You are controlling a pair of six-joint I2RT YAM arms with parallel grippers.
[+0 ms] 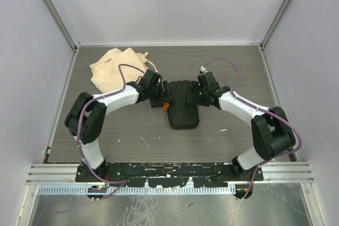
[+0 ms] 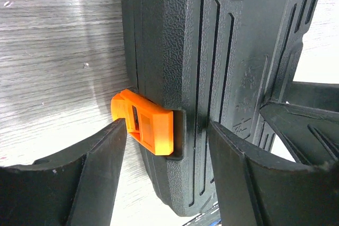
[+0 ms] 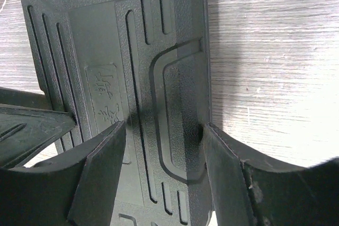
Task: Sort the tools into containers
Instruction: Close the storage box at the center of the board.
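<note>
The black tool case (image 1: 183,107) lies closed in the middle of the table, with its orange latch (image 1: 166,106) sticking out on its left edge. My left gripper (image 1: 159,99) is open. It straddles the latch (image 2: 145,125), with one finger beside the latch tip and the other over the ribbed lid (image 2: 212,51). My right gripper (image 1: 197,96) is open at the case's right edge. One of its fingertips (image 3: 209,133) touches the side of the case (image 3: 132,51), and the other rests on the lid. The beige cloth bag (image 1: 114,67) lies crumpled at the back left. No tools are in view.
Grey walls with metal posts close in the table on three sides. A metal rail (image 1: 169,173) runs along the near edge by the arm bases. Purple cables loop above both arms.
</note>
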